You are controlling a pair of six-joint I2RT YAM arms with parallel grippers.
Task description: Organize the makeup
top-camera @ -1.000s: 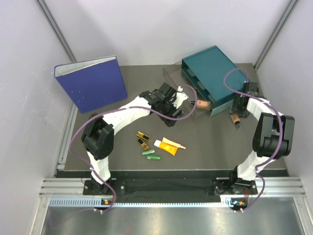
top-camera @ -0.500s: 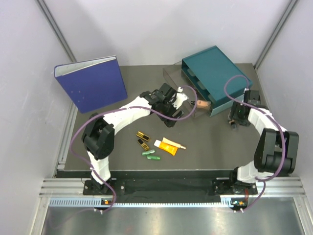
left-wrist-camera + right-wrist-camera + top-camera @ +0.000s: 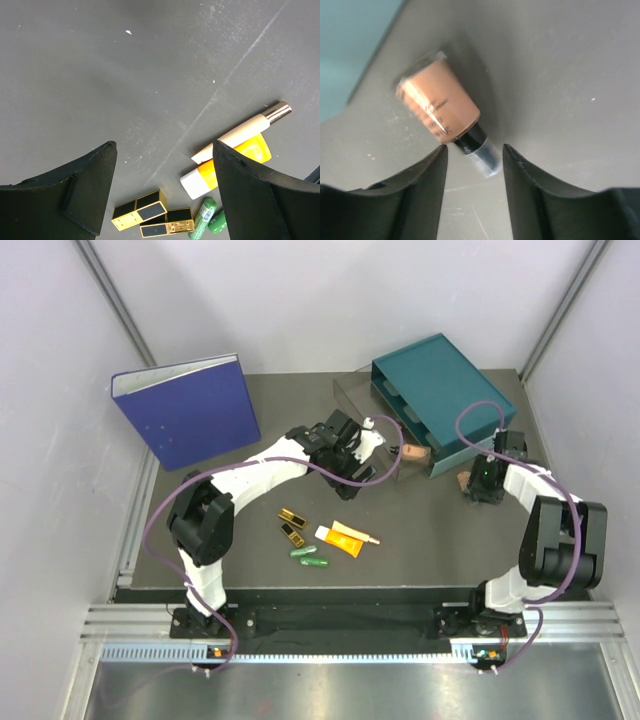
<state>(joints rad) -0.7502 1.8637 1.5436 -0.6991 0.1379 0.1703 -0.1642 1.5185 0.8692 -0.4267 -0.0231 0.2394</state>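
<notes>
A beige dark-capped bottle (image 3: 437, 102) lies on the mat next to the teal drawer box; it also shows in the top view (image 3: 465, 480). My right gripper (image 3: 475, 151) is open, low over the mat, its fingers on either side of the bottle's cap without touching it; in the top view it (image 3: 480, 484) is just right of the bottle. A second beige bottle (image 3: 412, 452) lies in the clear tray. My left gripper (image 3: 165, 145) is open and empty, held high (image 3: 355, 468). Below it lie two gold-and-black cases (image 3: 140, 210), two green capsules (image 3: 202, 225), a yellow-orange tube (image 3: 225, 172) and a slim beige stick (image 3: 240, 132).
The teal drawer box (image 3: 440, 390) stands at the back right with a clear tray (image 3: 365, 400) pulled out before it. A large blue binder (image 3: 185, 410) stands at the back left. The loose makeup cluster (image 3: 320, 538) lies at the near middle of the mat.
My right gripper has shifted toward the front and the beige bottle now shows on the mat just left of it. The left arm has not moved.
</notes>
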